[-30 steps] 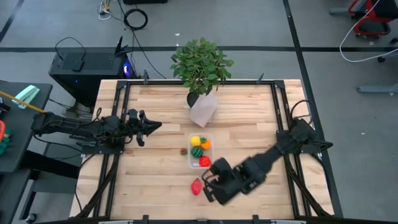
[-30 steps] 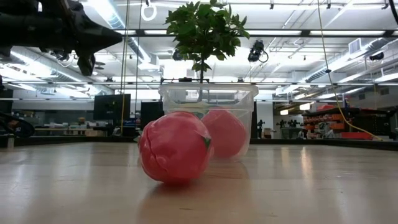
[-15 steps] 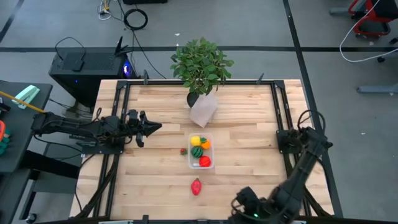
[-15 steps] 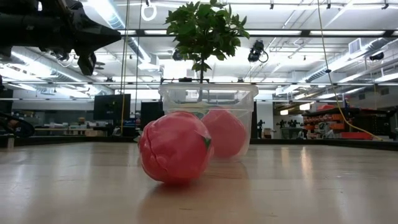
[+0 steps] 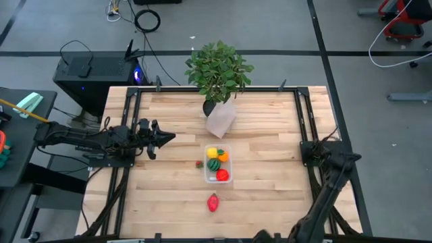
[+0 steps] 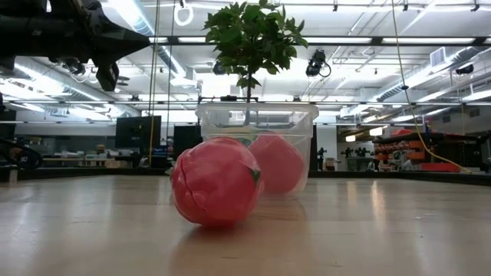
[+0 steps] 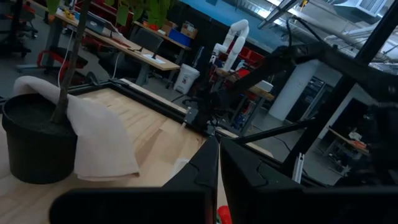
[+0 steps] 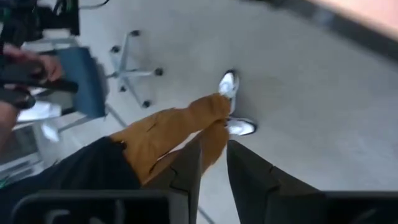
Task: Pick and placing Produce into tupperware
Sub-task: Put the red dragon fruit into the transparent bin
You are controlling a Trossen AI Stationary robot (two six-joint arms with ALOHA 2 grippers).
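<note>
Produce sorting, part done: small clear plastic tub point(image 5: 218, 164) holds several toy pieces; pinkish-red fruit point(image 5: 213, 202) remains outside.
Left gripper point(image 5: 169, 137) pinched together, tub beyond its tips; right gripper point(image 8: 212, 163), fingers slightly apart, off-table, must return for fruit.

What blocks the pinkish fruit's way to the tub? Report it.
Nothing visible does. The pinkish fruit lies on bare table just short of the tub, with only wood between them. The small red piece sits beside the tub, off that line.

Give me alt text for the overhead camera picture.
A clear tupperware tub holding toy produce sits mid-table, with two red pieces loose on the wood beside it. A potted plant stands behind, and the left arm waits at the left edge.
</note>
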